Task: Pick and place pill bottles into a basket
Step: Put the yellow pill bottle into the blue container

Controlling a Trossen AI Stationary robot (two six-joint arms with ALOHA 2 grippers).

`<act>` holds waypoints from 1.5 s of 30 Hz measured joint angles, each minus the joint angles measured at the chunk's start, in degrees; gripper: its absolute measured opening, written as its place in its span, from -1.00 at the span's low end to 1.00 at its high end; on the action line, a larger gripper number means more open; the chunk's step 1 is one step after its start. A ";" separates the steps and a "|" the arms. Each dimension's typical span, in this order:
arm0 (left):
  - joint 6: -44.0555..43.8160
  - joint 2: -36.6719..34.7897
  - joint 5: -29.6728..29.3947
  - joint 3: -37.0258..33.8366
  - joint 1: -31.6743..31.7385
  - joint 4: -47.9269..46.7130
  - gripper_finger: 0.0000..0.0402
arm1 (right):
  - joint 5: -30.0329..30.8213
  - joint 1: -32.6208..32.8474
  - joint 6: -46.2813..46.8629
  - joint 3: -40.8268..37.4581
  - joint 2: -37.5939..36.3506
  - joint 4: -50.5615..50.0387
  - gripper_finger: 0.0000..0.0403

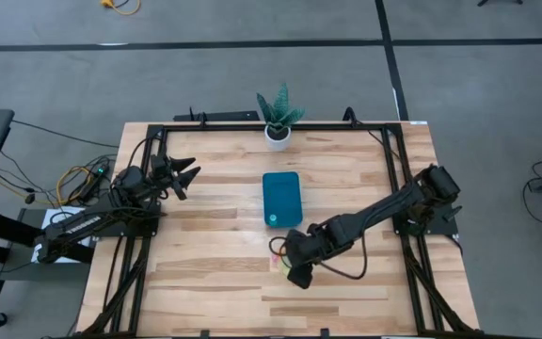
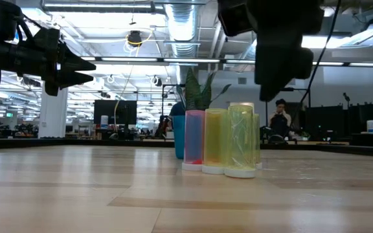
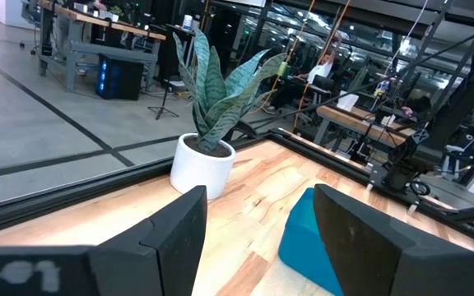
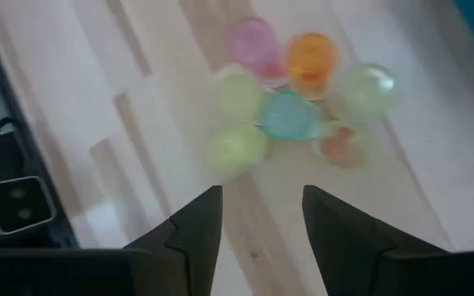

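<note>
High view showed the right arm reaching in from the counter's (image 1: 215, 282) right edge, stretched diagonally toward the middle with its wrist bent down. The right claw (image 4: 257, 215) hung above the pill bottles (image 4: 290, 99), its fingers parted and empty, holding nothing. Those bottles stood upright in a tight cluster on the wood, just beside the near end of the basket (image 1: 281, 199), pink, yellow and green showing in the low view. The basket lay flat at mid-counter, with a potted plant (image 1: 278, 117) beyond it at the far edge. The left arm waited folded over the left side, raised off the surface, its left claw (image 3: 257, 234) open and pointing toward the plant and basket.
</note>
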 joint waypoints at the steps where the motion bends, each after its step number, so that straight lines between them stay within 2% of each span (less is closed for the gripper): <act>1: 0.00 0.00 -0.01 -0.01 -0.02 0.00 0.06 | 0.00 0.05 -0.13 0.29 0.18 -0.38 -0.20; 19: 0.90 -0.74 0.44 0.02 0.15 0.14 0.06 | -0.15 -0.28 -3.10 0.59 -0.22 -0.41 -0.24; 30: 1.90 1.69 0.58 0.20 0.11 -0.45 0.06 | 0.02 -0.28 -4.20 0.57 -0.22 -0.50 -0.27; 37: 11.55 4.57 9.10 0.20 0.09 0.92 0.06 | 0.05 -0.39 -4.69 0.57 -0.22 -0.46 -0.27; 45: 13.20 5.68 21.36 0.20 0.09 2.29 0.06 | 0.00 -0.39 -4.72 0.57 -0.22 -0.48 -0.29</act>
